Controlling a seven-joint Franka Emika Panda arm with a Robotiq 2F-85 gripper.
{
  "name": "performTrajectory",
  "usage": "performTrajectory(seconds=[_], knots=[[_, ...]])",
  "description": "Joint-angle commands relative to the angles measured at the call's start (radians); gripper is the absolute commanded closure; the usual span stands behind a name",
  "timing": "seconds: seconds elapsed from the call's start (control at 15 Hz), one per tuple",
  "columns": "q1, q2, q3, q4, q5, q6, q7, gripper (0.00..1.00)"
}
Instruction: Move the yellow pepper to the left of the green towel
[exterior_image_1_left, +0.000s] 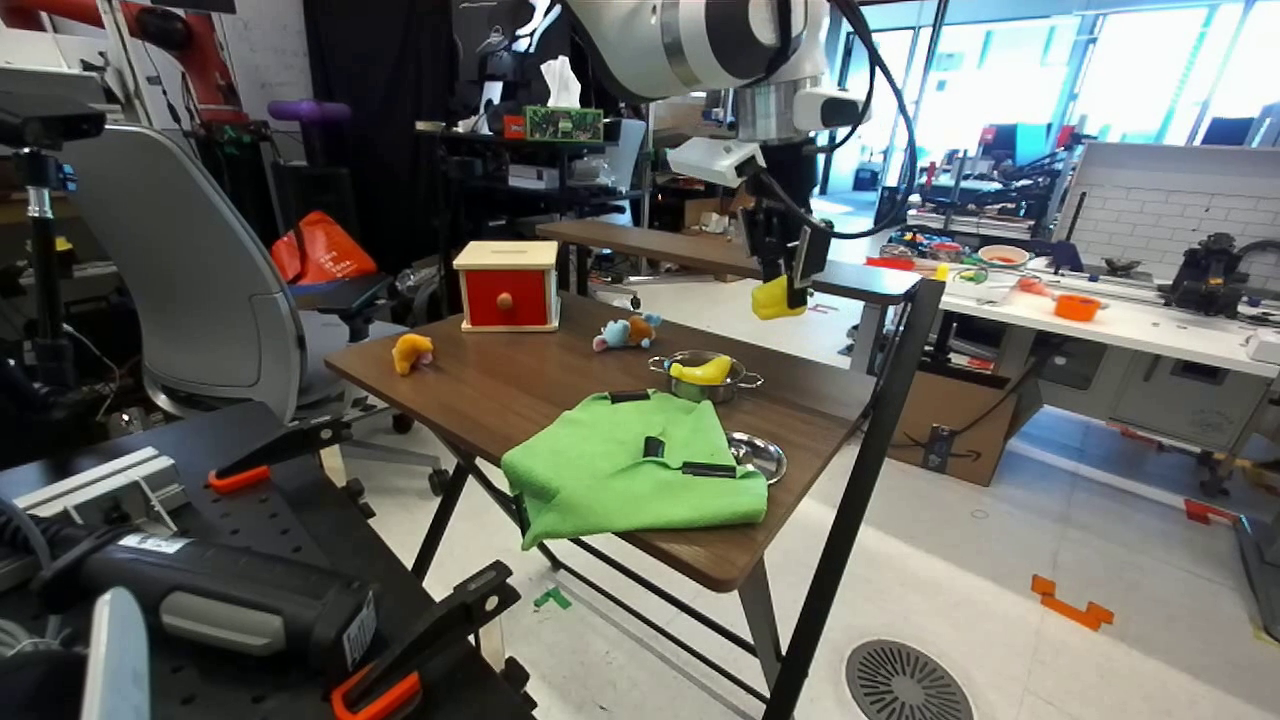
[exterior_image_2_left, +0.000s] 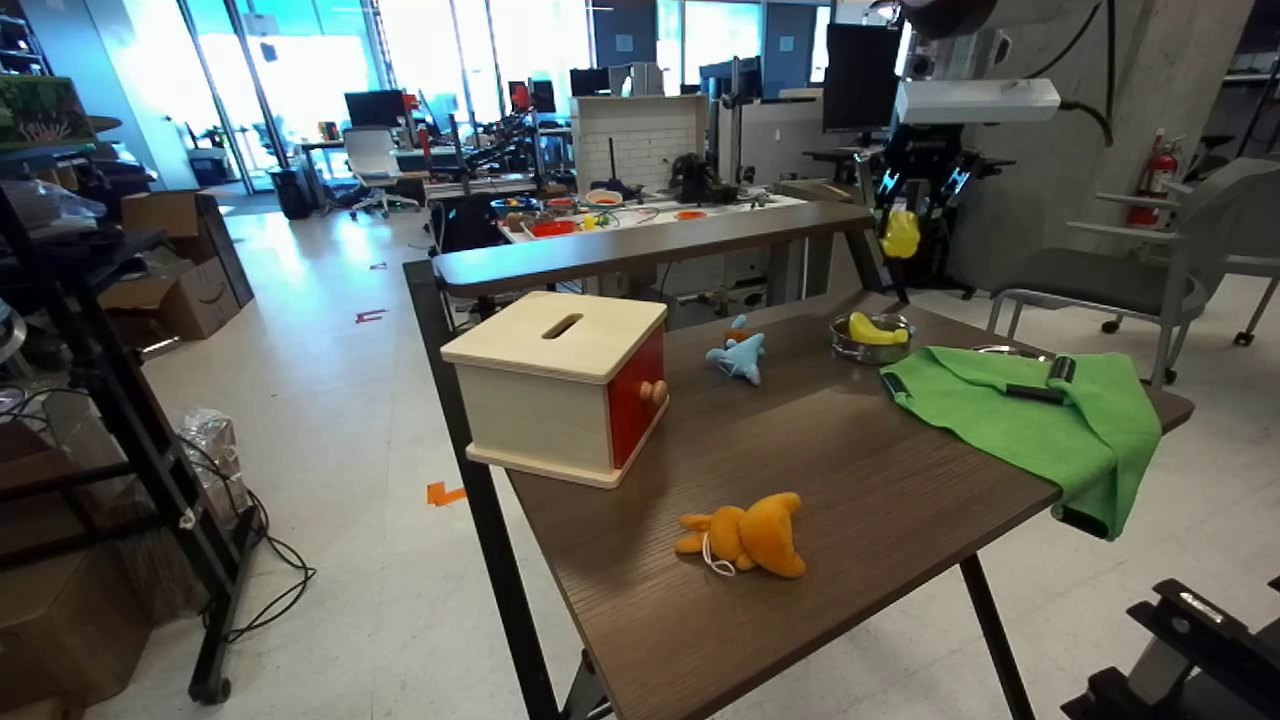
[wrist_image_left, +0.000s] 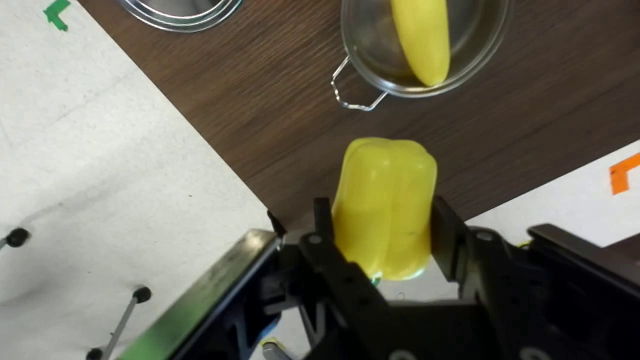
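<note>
The yellow pepper (exterior_image_1_left: 778, 298) is a chunky bright-yellow piece held in the air; it also shows in an exterior view (exterior_image_2_left: 901, 235) and in the wrist view (wrist_image_left: 387, 185). My gripper (wrist_image_left: 382, 217) is shut on it, with a black finger against each side. In both exterior views the gripper (exterior_image_1_left: 787, 275) hangs high above the table's far end, beyond the metal pot. The green towel (exterior_image_1_left: 630, 470) lies rumpled at the table's edge, partly hanging over it, with black clips on it; it also shows in an exterior view (exterior_image_2_left: 1030, 425). The towel is out of the wrist view.
A metal pot (exterior_image_1_left: 716, 392) holding a yellow banana (exterior_image_1_left: 703, 371) stands beside the towel. A metal lid (exterior_image_1_left: 765, 458) lies partly behind the towel. A red-fronted wooden box (exterior_image_2_left: 540, 410), a blue toy (exterior_image_2_left: 740, 358) and an orange toy (exterior_image_2_left: 765, 535) sit on the table. A raised shelf (exterior_image_1_left: 680, 250) runs along one side.
</note>
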Motion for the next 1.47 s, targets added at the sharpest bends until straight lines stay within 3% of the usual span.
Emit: performTrajectory(seconds=[0.0, 0.33, 0.67, 1.0, 1.4], knots=[[0.038, -0.169, 0.041, -0.244, -0.057, 0.065, -0.115, 0.77], [0.109, -0.301, 0.102, -0.503, -0.148, 0.086, -0.210, 0.77], [0.209, -0.365, 0.158, -0.743, -0.236, 0.164, -0.179, 0.77], [0.301, -0.307, 0.144, -0.783, -0.341, 0.242, -0.136, 0.77], [0.313, -0.298, 0.117, -0.778, -0.393, 0.265, -0.114, 0.77]])
